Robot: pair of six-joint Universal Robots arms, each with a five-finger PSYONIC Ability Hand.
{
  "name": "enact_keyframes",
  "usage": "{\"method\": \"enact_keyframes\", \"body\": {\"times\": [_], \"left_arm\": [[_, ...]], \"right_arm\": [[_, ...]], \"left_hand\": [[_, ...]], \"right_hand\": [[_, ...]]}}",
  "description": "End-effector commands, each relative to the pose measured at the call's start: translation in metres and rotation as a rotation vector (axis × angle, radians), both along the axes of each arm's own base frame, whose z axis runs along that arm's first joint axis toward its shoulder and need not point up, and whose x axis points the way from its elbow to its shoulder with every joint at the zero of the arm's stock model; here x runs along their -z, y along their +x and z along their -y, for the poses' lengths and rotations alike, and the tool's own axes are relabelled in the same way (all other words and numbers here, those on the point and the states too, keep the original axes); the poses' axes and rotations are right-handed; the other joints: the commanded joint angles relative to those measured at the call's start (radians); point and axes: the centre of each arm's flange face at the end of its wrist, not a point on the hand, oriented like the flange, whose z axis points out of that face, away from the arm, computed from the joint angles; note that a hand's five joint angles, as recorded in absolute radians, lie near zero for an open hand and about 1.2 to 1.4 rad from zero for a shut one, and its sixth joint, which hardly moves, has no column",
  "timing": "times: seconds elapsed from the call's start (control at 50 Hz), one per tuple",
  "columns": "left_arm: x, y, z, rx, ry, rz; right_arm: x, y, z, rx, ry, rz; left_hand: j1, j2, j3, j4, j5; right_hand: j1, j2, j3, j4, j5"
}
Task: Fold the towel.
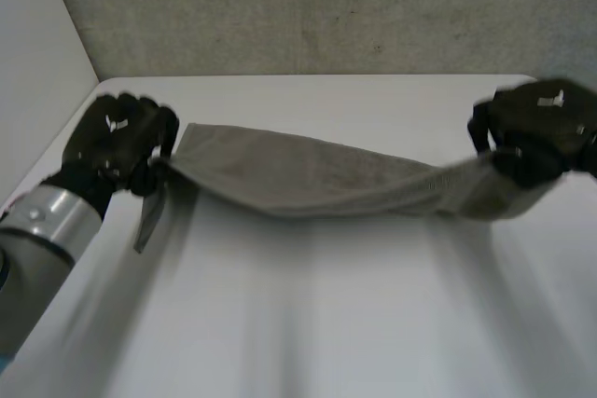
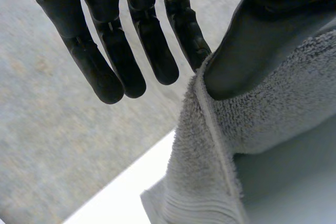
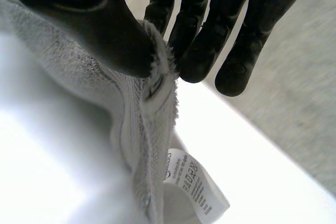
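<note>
A grey towel (image 1: 326,179) hangs stretched between my two hands above the white table (image 1: 308,323), sagging in the middle. My left hand (image 1: 117,142) holds its left end, where a corner dangles down. In the left wrist view the thumb (image 2: 241,56) pinches the towel's hemmed edge (image 2: 262,129) against the nearest finger, while the other fingers (image 2: 131,51) stay straight. My right hand (image 1: 541,128) holds the right end. There the thumb (image 3: 100,30) presses the towel's edge (image 3: 79,77) against the fingers, and a white care label (image 3: 197,182) hangs below.
A grey concrete wall (image 1: 326,6) runs behind the table's far edge. A pale panel (image 1: 37,62) stands along the left side. The bare table top spreads out beneath and in front of the towel.
</note>
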Motion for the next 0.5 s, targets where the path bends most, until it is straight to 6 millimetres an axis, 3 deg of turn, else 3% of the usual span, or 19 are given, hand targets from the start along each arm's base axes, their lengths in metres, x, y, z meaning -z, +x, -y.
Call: {"method": "enact_keyframes", "body": {"times": [0.02, 0.1, 0.34, 0.5], "left_arm": [[0.023, 0.013, -0.017, 0.030, 0.054, 0.063], [0.031, 0.020, -0.027, 0.054, 0.045, 0.139], [0.020, 0.021, -0.035, 0.065, 0.001, 0.186], [0.046, 0.016, -0.016, 0.078, 0.040, 0.191]], "right_arm": [[0.032, -0.002, -0.023, -0.072, 0.103, -0.141], [0.036, -0.002, -0.027, -0.076, 0.118, -0.147], [0.029, -0.003, -0.031, -0.074, 0.078, -0.146], [0.042, -0.001, -0.022, -0.110, 0.107, -0.107]], "left_hand": [[0.045, 0.040, 0.015, 0.041, 0.031], [0.045, 0.040, 0.015, 0.041, 0.031], [0.045, 0.040, 0.015, 0.041, 0.031], [0.045, 0.040, 0.015, 0.041, 0.031]], "right_hand": [[0.059, 0.079, 0.062, 0.056, 0.049], [0.059, 0.079, 0.062, 0.056, 0.049], [0.059, 0.079, 0.062, 0.056, 0.049], [0.059, 0.079, 0.062, 0.056, 0.049]]}}
